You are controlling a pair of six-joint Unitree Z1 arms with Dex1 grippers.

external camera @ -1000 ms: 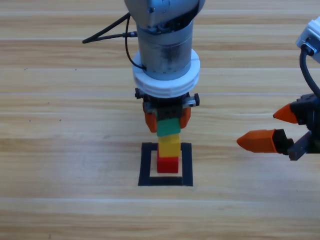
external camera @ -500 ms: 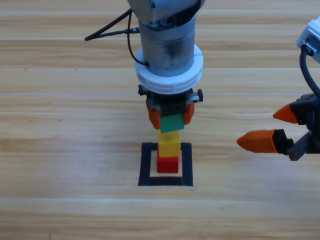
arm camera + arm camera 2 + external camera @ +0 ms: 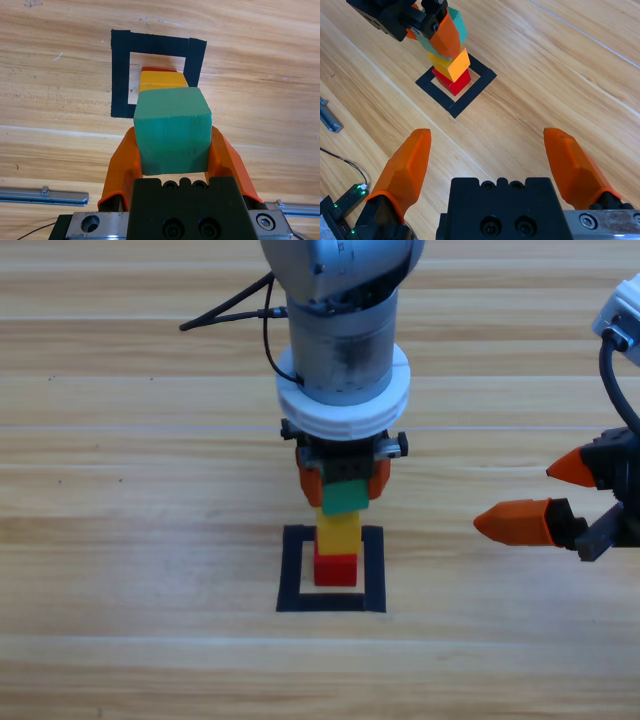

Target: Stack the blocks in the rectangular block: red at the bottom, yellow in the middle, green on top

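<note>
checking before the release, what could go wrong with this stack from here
1. The green cube, held in the left end effector, looks skewed over the yellow cube; released so, it might sit off-centre or slip.
2. A sideways nudge could topple yellow off the red cube inside the tape square.

Wooden table (image 3: 120, 540) (metal rail (image 3: 45, 196))
</note>
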